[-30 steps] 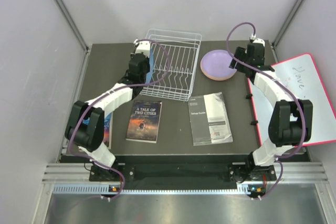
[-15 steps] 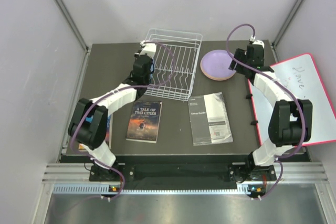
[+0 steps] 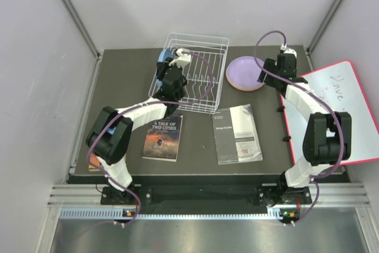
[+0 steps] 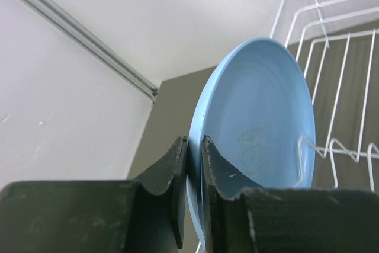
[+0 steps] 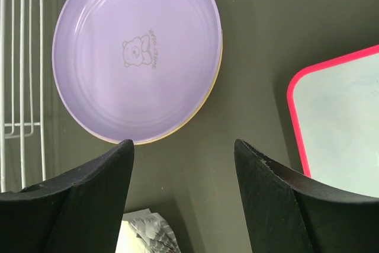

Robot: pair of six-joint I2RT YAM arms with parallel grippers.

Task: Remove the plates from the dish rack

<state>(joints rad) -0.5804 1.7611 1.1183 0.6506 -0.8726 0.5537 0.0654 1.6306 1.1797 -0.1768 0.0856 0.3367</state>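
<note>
Clamping blue plate [image 4: 260, 117] edge-on, left gripper [image 4: 194, 144] overhangs dish rack [image 3: 201, 81].

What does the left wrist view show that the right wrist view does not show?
Only the left wrist view shows the blue plate, held on edge, its rim pinched in the left tool, with a pale wall behind. Only the right wrist view shows the purple plate lying flat, the red-framed whiteboard, a booklet corner, and the right tool open over bare table. Both views show the white wire rack and the dark table.
</note>
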